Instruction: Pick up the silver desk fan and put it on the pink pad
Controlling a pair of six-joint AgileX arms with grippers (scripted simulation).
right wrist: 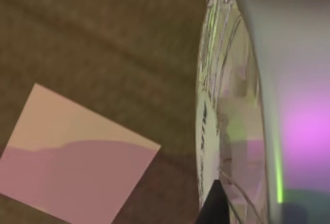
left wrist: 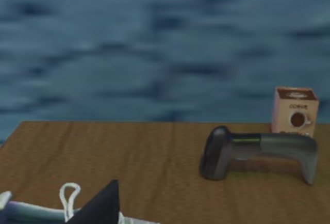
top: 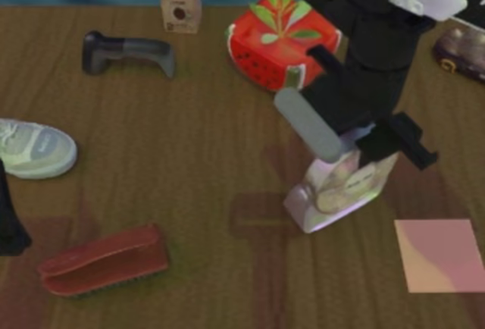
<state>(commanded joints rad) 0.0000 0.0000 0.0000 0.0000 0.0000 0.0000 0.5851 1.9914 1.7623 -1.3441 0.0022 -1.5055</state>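
While you look down from the top view, your right gripper (top: 364,151) sits over the silver fan (top: 337,189), fingers pinching its head; the fan is right of the table's centre, near but apart from the pink pad (top: 442,255) at the right edge. Your left arm is parked at the left edge. From the right wrist, the fan (right wrist: 242,105) fills the frame beside the pad (right wrist: 77,167).

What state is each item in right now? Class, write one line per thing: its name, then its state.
silver desk fan: off the pad, right claw around it.
pink pad: flat, bare.
scanner: lying on its side.
brush: lying on the table.
shoe: upright.
coffee box: standing.
left claw: parked at the left edge.
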